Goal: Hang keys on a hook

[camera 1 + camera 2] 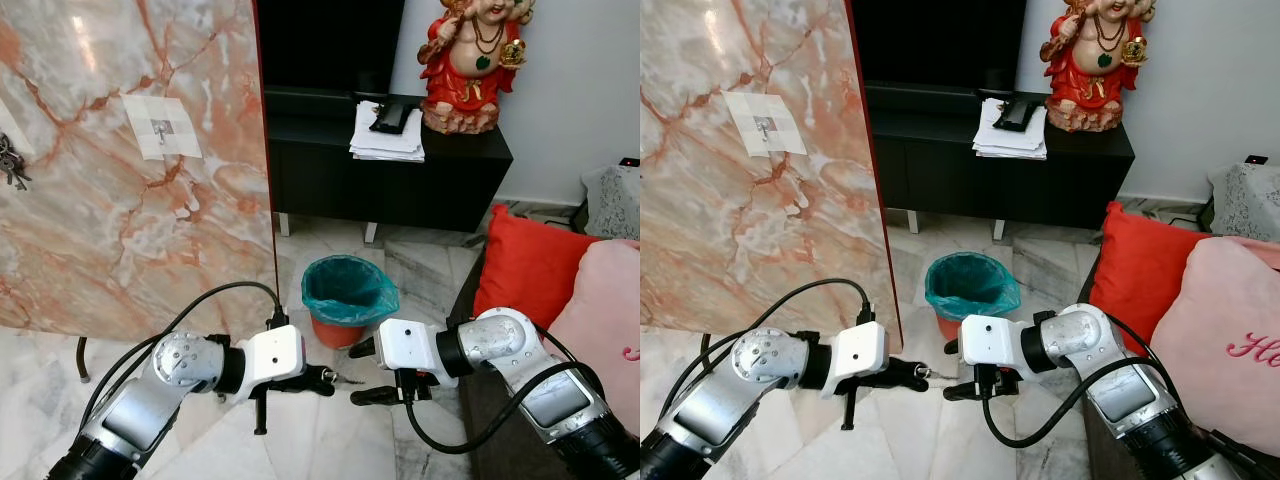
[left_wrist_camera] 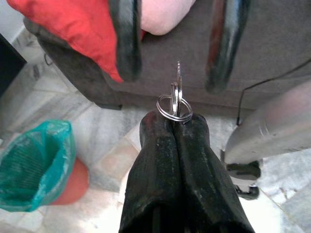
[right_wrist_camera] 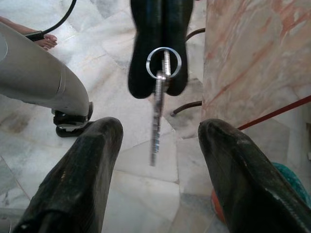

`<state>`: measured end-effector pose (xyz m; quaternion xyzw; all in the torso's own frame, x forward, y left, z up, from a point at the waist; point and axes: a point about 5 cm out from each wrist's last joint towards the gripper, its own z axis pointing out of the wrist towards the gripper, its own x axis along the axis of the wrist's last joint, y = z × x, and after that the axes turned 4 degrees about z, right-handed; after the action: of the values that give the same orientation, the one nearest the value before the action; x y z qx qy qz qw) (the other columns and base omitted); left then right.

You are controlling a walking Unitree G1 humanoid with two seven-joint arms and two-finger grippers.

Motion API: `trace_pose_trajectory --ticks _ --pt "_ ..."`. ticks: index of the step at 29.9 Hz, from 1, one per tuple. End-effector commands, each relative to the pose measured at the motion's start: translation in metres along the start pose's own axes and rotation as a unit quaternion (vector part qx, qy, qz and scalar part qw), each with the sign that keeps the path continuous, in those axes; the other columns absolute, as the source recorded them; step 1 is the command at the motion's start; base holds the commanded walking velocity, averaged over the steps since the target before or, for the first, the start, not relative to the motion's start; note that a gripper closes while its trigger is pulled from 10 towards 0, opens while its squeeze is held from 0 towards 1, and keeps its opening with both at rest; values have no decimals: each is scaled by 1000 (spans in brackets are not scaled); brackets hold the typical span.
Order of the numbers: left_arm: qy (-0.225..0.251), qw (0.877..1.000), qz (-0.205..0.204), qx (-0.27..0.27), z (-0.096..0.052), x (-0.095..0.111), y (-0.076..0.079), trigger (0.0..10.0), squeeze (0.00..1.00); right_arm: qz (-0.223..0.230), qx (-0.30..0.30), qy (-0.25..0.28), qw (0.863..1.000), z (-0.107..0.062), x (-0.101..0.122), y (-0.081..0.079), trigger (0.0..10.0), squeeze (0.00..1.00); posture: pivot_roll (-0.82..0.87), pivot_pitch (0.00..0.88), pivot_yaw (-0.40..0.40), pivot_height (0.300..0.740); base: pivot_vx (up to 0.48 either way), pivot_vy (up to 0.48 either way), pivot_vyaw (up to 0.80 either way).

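Observation:
My left gripper (image 1: 328, 380) is shut on the ring of a small bunch of keys (image 2: 175, 99), well above the floor. The key blade (image 3: 157, 109) sticks out toward my right gripper (image 1: 362, 372), which faces it with fingers (image 3: 82, 170) open on either side of the blade, not touching it. Up on the marble panel (image 1: 120, 220) at the left, a small metal hook (image 1: 160, 127) sits on a white patch. Another bunch of keys (image 1: 10, 165) hangs at the panel's left edge.
An orange bin with a teal liner (image 1: 348, 290) stands on the floor just beyond the grippers. A black cabinet (image 1: 400, 170) carries papers and a red statue (image 1: 470, 60). A sofa with red (image 1: 530, 265) and pink cushions is on the right. A person's foot (image 3: 46, 41) is nearby.

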<state>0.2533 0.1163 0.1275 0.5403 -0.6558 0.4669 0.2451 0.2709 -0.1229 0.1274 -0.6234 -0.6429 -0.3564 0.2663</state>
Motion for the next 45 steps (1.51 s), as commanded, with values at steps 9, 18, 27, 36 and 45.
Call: trace_pose_trajectory --ticks 9,18,27,36,45 --pt "0 1000 19 2 3 4 -3 10000 0 -15 5 6 1000 -6 8 0 824 0 -12 46 -59 740 0 0 0" --pt "0 1000 19 2 3 4 -3 10000 0 -15 5 6 1000 -6 8 0 824 0 -12 46 -59 740 0 0 0" --pt "0 1000 19 2 3 4 -3 10000 0 -15 5 6 1000 -6 8 0 824 0 -12 46 -59 740 0 0 0" --pt "3 1000 23 12 4 5 -5 10000 0 -14 7 1 1000 -9 6 1 0 0 -14 45 -62 740 0 0 0" --pt "3 999 31 35 5 6 -11 10000 0 -13 5 -10 1000 -15 4 3 0 0 -12 46 -64 740 0 0 0"
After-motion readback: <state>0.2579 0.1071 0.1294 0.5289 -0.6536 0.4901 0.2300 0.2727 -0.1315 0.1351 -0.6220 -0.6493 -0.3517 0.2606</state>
